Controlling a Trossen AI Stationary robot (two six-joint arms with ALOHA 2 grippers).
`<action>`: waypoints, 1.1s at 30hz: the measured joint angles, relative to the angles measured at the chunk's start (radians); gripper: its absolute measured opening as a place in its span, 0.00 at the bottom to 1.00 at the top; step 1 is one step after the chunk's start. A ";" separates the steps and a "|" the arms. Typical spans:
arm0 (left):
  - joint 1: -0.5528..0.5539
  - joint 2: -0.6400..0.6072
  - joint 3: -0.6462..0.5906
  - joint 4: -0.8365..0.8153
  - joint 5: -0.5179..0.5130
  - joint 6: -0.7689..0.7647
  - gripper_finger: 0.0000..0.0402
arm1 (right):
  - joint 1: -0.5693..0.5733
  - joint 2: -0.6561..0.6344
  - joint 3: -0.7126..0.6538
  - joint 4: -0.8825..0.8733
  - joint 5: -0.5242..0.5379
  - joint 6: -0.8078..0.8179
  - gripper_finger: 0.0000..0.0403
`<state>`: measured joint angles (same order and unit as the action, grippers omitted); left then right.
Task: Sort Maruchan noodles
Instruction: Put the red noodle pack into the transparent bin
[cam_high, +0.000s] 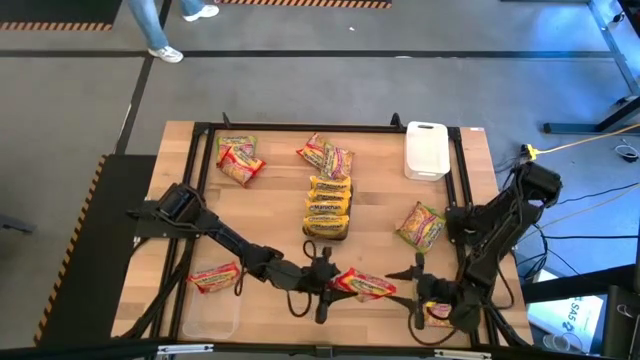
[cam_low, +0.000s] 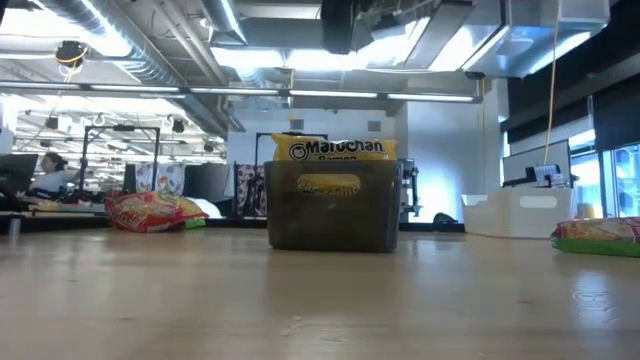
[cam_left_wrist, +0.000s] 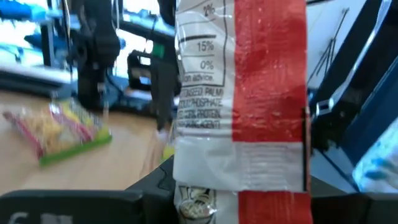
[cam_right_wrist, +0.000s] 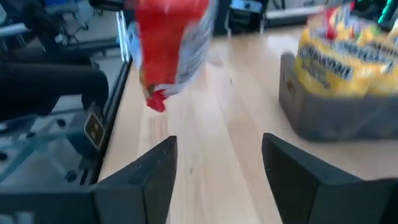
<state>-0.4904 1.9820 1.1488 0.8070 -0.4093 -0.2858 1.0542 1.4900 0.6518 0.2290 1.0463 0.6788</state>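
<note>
A red Maruchan noodles packet (cam_high: 364, 286) is off the table near the front edge, and my left gripper (cam_high: 328, 283) is shut on it. In the left wrist view the red packet (cam_left_wrist: 249, 93) fills the middle of the picture. My right gripper (cam_right_wrist: 217, 168) stands open just right of it, fingers toward the packet (cam_right_wrist: 168, 43), nothing between them. Yellow packets stand on edge in a dark tray (cam_high: 328, 228) at the middle. More packets lie flat at the far left (cam_high: 238, 158), far middle (cam_high: 328, 155) and right (cam_high: 420, 225). One (cam_high: 213, 275) rests by a clear tray. My left gripper pinches the red packet by its left end (cam_left_wrist: 199, 202) between the two fingers. The fingers come level from the table's left. The packet sticks out beyond the fingers toward my right gripper, clear of the table.
A white tray (cam_high: 425, 150) stands at the far right. A clear tray (cam_high: 210, 315) sits at the near left corner. One packet (cam_high: 437, 315) lies under my right arm. A black frame (cam_high: 300, 127) runs round the tabletop. A person's legs (cam_high: 160, 35) show beyond the far edge.
</note>
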 joint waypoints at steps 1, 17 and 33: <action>0.001 0.000 0.000 0.018 -0.001 0.008 0.31 | -0.002 0.011 0.001 0.043 0.012 -0.030 0.56; 0.013 0.000 0.000 0.123 -0.023 0.100 0.31 | -0.089 0.034 0.002 0.440 0.053 -0.372 0.79; 0.007 0.000 0.000 0.151 -0.035 0.159 0.32 | -0.197 0.035 0.002 0.586 -0.172 -0.489 0.41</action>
<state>-0.4829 1.9820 1.1488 0.9578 -0.4440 -0.1270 0.8570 1.5246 0.6533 0.8154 0.8742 0.1894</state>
